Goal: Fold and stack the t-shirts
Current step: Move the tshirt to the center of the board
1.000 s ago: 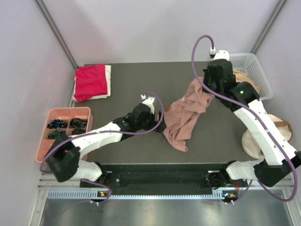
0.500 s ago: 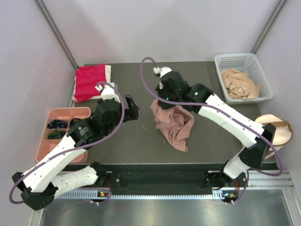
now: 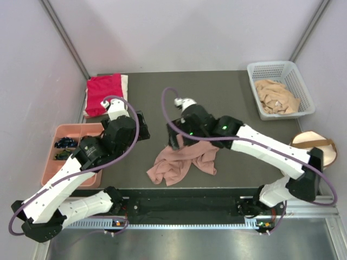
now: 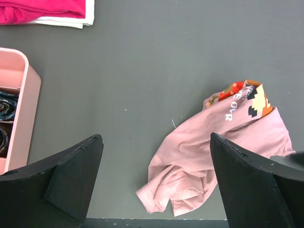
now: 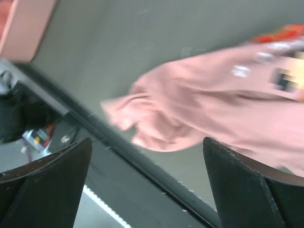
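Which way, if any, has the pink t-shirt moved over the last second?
Yes. The pink t-shirt has shifted left and downward in the top view, farther from the white basket.

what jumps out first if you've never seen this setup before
A crumpled dusty-pink t-shirt lies near the front edge of the dark table, with the right arm stretched over it. Next come the bright red t-shirt folded at the far left corner and the white basket holding a tan t-shirt at the far right.
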You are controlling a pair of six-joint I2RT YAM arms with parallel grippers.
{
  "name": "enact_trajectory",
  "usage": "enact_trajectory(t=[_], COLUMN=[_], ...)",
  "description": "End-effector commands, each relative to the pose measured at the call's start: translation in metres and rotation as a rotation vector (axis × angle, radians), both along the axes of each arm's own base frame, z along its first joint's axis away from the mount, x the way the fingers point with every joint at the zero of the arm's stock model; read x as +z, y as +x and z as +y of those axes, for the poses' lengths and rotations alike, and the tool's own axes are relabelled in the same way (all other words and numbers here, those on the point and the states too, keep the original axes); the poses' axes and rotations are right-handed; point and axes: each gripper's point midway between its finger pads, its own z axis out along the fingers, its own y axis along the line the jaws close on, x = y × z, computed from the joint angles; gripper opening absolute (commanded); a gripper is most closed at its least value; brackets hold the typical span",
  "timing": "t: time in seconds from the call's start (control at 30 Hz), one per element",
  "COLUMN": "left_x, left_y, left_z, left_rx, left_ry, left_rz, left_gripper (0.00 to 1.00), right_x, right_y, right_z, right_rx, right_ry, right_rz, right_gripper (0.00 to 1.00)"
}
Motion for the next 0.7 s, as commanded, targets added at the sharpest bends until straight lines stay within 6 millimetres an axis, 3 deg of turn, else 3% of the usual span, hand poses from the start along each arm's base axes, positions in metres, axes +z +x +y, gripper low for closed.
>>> enact_trajectory(t=[0.0, 0.03, 0.07, 0.1, 0.17, 0.27, 0.33, 0.67], left_x=[-0.002, -0.005, -0.011, -0.014, -0.027, -0.05, -0.061, -0.152], left_y=[0.003, 0.004, 0.006, 0.005, 0.005, 0.003, 0.001, -0.034], left_z=[-0.007, -0.01, -0.015, -0.023, -0.033, -0.054, -0.066, -0.067], left_rx=[-0.015, -0.028, -0.04, -0.072, -0.105, -0.174, -0.211, -0.213], left_ry=[-0.006, -0.007, -0.011, -0.022, -0.03, -0.066, -0.094, -0.139], left_rz=[0.002, 0.01, 0.014, 0.026, 0.052, 0.11, 0.134, 0.334], left_gripper=[0.99, 0.99, 0.99, 0.99, 0.99, 0.98, 0.97, 0.94], right_x=[0.037, 0.034, 0.02, 0.021, 0.006, -0.01, -0.017, -0.052], right_y=[0.052, 0.059, 0.074, 0.077, 0.09, 0.094, 0.096, 0.081], right_z=[-0.085, -0.101, -0.131, -0.145, -0.178, -0.198, -0.203, -0.19], right_rx=[-0.306, -0.349, -0.438, -0.468, -0.56, -0.601, -0.622, -0.622], right_ry=[0.046, 0.036, 0.0, 0.006, -0.032, -0.079, -0.084, -0.016], right_rz=[-0.122, -0.125, -0.113, -0.12, -0.107, -0.084, -0.07, 0.033], right_gripper=[0.99, 0.99, 0.99, 0.99, 0.99, 0.99, 0.99, 0.99])
